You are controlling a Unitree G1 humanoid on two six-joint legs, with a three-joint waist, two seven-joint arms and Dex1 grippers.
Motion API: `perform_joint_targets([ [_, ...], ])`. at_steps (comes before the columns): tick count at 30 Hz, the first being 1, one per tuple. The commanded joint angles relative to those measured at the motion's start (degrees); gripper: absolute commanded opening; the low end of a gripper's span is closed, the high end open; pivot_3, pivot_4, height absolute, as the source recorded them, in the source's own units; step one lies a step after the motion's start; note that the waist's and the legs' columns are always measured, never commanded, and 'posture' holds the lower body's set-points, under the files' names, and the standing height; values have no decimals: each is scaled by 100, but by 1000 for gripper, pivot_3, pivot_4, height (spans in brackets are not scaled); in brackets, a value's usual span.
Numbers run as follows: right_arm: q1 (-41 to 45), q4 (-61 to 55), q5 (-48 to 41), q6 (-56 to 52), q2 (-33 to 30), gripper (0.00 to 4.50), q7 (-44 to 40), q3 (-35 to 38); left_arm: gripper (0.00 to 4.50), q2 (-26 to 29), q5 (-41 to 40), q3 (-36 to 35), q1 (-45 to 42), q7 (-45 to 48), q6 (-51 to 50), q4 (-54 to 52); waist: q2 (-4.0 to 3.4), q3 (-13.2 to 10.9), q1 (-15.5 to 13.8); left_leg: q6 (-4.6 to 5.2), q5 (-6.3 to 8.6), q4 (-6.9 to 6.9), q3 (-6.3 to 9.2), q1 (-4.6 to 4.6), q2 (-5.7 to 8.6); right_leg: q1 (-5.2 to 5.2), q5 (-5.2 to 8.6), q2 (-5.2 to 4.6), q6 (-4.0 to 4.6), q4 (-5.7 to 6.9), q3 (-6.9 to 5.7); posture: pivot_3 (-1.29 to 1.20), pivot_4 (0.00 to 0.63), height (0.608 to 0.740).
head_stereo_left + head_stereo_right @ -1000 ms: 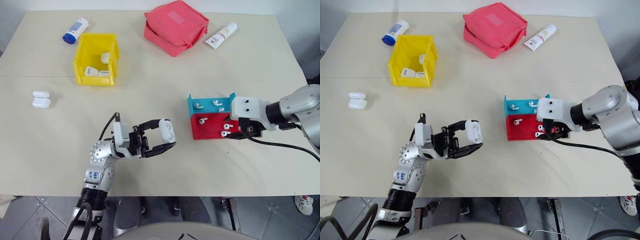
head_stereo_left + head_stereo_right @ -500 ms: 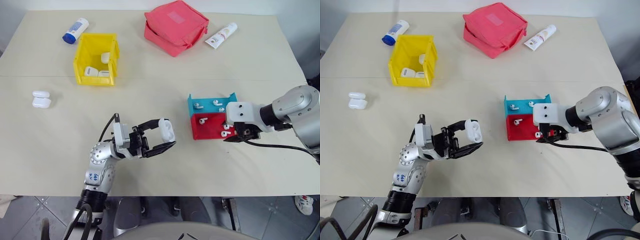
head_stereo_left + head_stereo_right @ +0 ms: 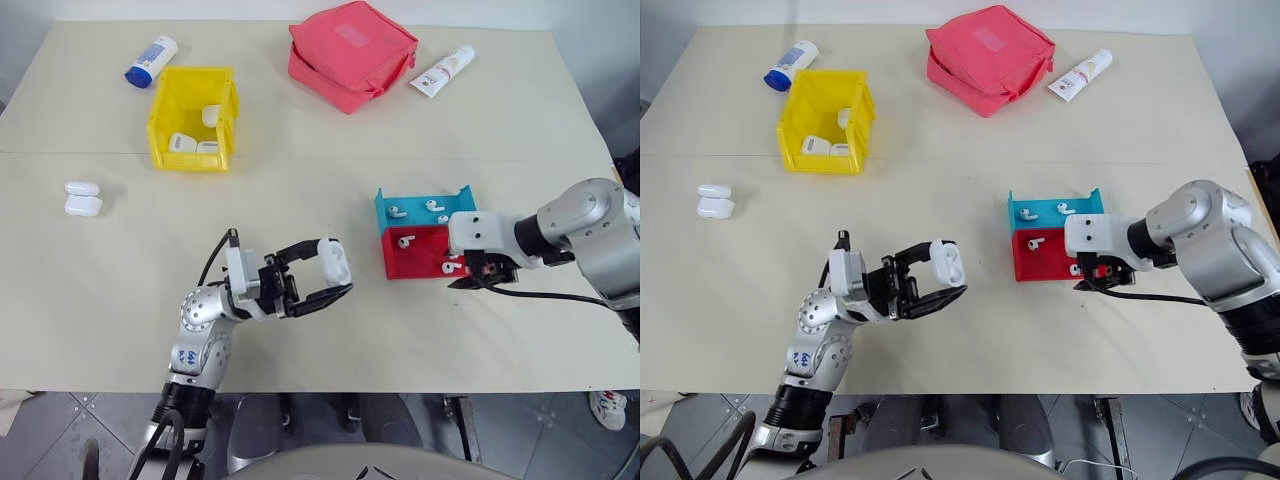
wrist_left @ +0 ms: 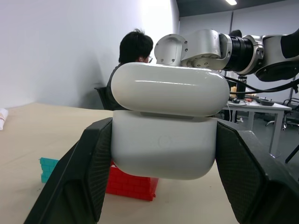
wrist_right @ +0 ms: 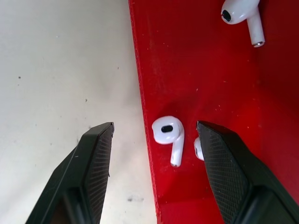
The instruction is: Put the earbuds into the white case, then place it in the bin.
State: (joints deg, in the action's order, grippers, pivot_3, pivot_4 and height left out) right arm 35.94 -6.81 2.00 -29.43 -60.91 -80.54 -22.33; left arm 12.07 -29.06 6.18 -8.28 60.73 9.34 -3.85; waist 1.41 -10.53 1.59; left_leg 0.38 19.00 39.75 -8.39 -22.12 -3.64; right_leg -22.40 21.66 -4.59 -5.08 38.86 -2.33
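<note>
My left gripper (image 3: pixel 328 276) is shut on the white case (image 4: pixel 163 144), held above the table with its lid (image 4: pixel 163 88) flipped open. My right gripper (image 5: pixel 154 128) stands open, pointing down over the front edge of the red tray (image 3: pixel 410 258). One of the earbuds (image 5: pixel 167 131) lies on the red floor between its fingers, a second (image 5: pixel 243 14) lies farther in, and a third is half hidden behind a finger. The yellow bin (image 3: pixel 160 110) stands at the far left with white cases (image 3: pixel 183 143) inside.
A teal tray (image 3: pixel 458 200) with more earbuds adjoins the red one. One spare white case lies at the left. A pink pouch (image 3: pixel 350 50), a blue-capped bottle (image 3: pixel 150 60) and a tube (image 3: pixel 442 70) sit at the back. A person (image 4: pixel 135 46) sits beyond the table.
My right wrist has turned and shifted slightly left, bringing its fingers over the red tray's front edge. The left gripper and case have stayed put.
</note>
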Motion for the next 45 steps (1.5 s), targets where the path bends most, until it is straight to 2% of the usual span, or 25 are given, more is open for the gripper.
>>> perform_joint_targets([
  [1,69,-40,89,46,11,2925,-77,17,2876,-1,-89,70,90,30,8,-302,0,0,1,0,0,0,0,0,0,0,0,0,0,0,0,0,150,740],
  [7,80,18,175,66,81,2925,-116,-8,2876,95,-152,87,180,134,-30,-410,0,0,0,0,0,0,0,0,0,0,0,0,0,0,0,0,150,740],
  [10,95,82,233,86,128,2332,-124,-32,2876,135,-152,64,175,156,-39,-414,0,0,0,0,0,0,0,0,0,1,0,0,0,0,0,0,150,740],
  [15,99,111,302,103,155,613,-140,-53,2876,146,-143,54,166,130,-37,-422,0,0,1,0,0,0,0,0,0,0,0,0,0,0,0,0,150,740],
  [16,97,111,315,107,159,521,-147,-49,2876,147,-143,55,168,131,-37,-423,0,0,1,0,0,0,0,0,0,1,0,0,0,0,-1,0,150,740],
  [22,131,118,337,101,195,521,-115,23,2876,139,-126,60,149,117,-32,-401,0,0,3,0,0,0,0,0,0,1,0,0,0,0,0,0,150,740],
  [27,139,-232,-246,-345,281,521,-130,509,2876,161,-138,69,138,174,-43,-366,-1,-1,2,0,0,-1,0,0,0,0,0,1,0,0,-1,0,150,740],
  [33,-334,-1129,-1883,-978,390,521,-126,1876,2876,238,-218,-18,15,383,-64,-144,-2,-1,-15,0,0,0,9,-2,0,6,0,-2,0,-5,-8,0,150,740],
  [36,-472,-1403,-2597,-1231,769,521,248,2478,2876,253,-249,-65,-67,532,-34,37,-2,-1,-9,0,0,0,18,0,0,17,-1,-1,1,-11,-19,0,150,740],
  [39,-504,-1681,-3199,-1577,1209,521,681,2752,2876,236,-304,-89,-167,702,-59,183,-2,-1,0,0,0,-2,19,0,0,15,-1,-1,1,-10,-22,0,150,740],
  [43,-545,-2174,-3960,-1921,2015,521,1414,2764,2876,228,-447,-116,-426,990,-180,396,-2,-1,-3,-1,0,-2,20,-2,-1,13,-1,0,1,-8,-23,0,150,740],
  [45,-650,-2380,-4072,-1950,2376,521,1761,2553,2876,238,-468,-118,-642,1152,-210,559,-2,-1,-4,-1,-1,-1,21,-2,0,13,-1,0,1,-8,-24,0,150,740],
])
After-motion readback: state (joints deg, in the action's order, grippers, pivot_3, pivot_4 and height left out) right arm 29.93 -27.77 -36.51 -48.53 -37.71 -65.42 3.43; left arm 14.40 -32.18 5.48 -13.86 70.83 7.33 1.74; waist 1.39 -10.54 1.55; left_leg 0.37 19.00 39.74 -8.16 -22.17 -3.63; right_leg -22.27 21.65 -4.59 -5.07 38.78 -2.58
